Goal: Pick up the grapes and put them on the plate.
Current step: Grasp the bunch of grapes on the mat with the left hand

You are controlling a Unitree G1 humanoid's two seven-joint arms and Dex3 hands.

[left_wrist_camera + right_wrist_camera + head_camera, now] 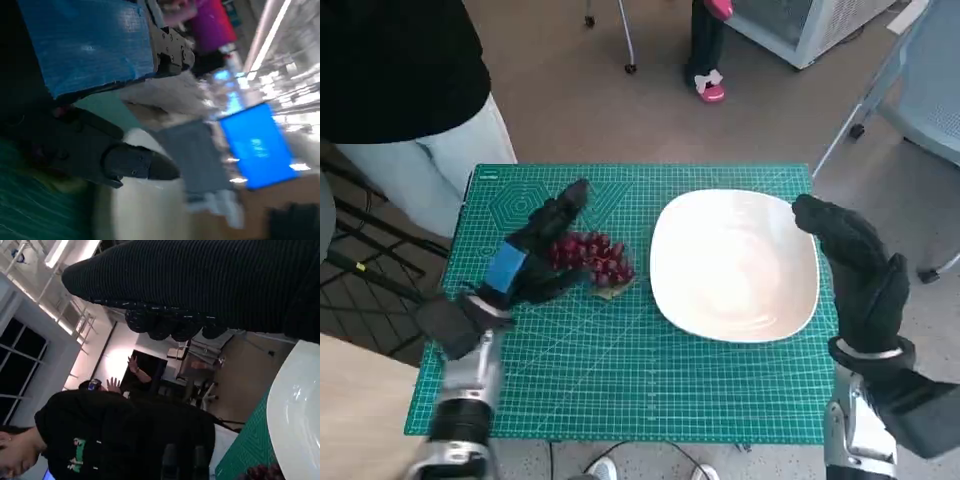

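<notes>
On green mat [620,370], grapes [592,258] lie lengthwise toward the plate [735,265].

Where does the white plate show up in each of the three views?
Head view: the plate lies right of centre on the green mat, with the grapes left of it.
Left wrist view: a blurred pale shape, possibly the plate; cannot tell.
Right wrist view: at the right edge.
Shared landmark: the green mat.

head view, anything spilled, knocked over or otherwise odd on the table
Nothing stands out. The grapes lie in one bunch on the green mat, left of the white plate, which sits flat and bare. The left hand is at the bunch; the right hand hovers by the plate's edge.
</notes>
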